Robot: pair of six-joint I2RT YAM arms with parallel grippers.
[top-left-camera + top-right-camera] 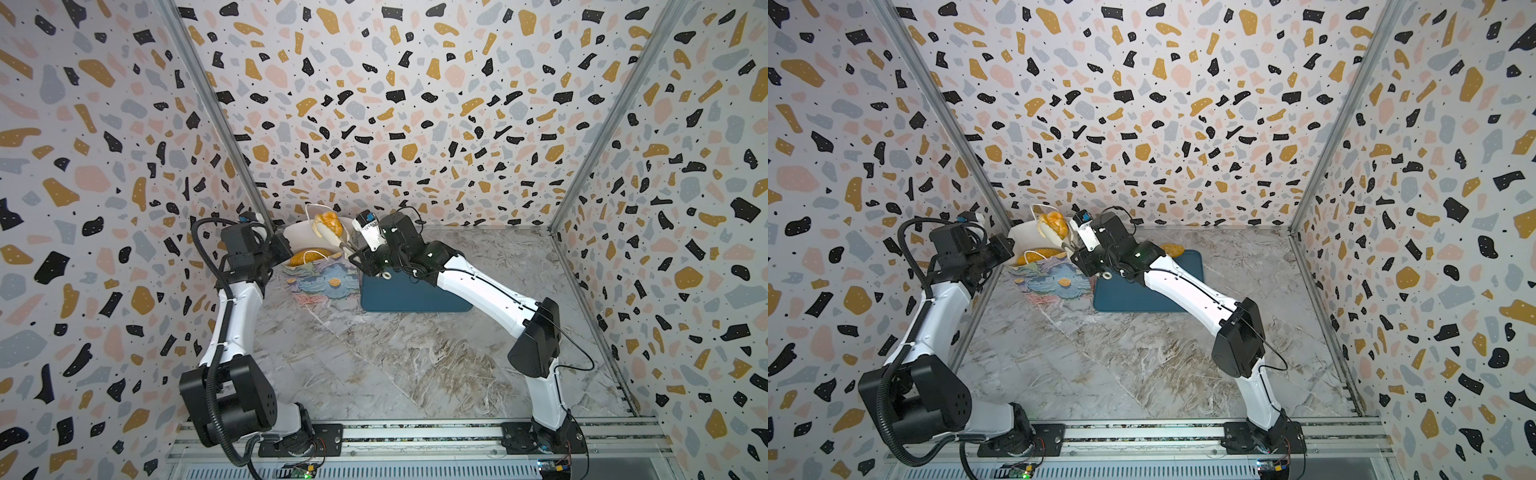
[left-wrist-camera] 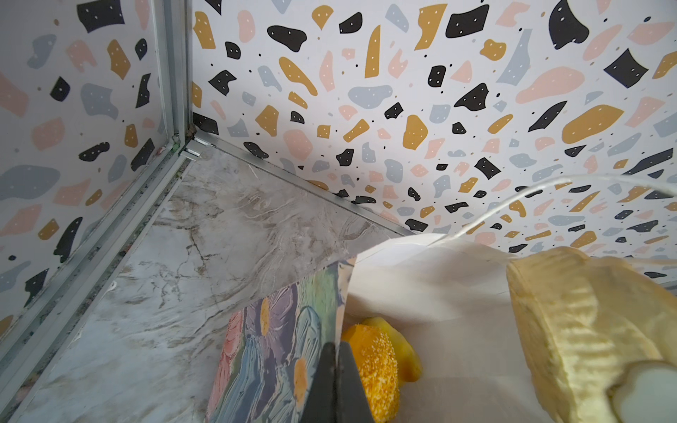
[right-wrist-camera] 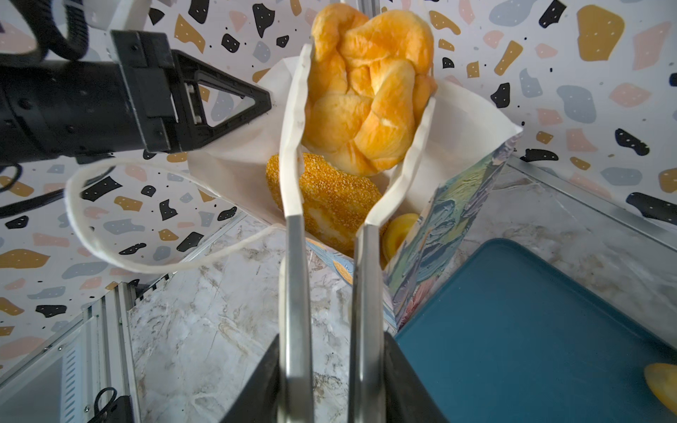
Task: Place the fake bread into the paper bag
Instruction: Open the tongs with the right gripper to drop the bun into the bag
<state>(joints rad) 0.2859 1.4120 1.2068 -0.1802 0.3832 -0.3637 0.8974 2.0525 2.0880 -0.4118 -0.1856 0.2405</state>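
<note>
Lighting bright, even and diffuse. Faint soft shadows on the grey marbled table. Wide-angle bowing at frame edges. Nearest foreground in wrist views blurred.

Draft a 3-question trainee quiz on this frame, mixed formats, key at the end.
1. True or false: the knotted roll, clamped in the tongs that the right gripper holds, rests on the floor of the paper bag.
2. What does the left gripper pinch between its fingers? A) the roll B) the bag's wall C) the tongs
3. Fill in: inside the bag, below the roll, lies a ___ loaf.
Key: 1 false, the tongs hold it up above the bag. 2 B. 3 seeded.
</note>
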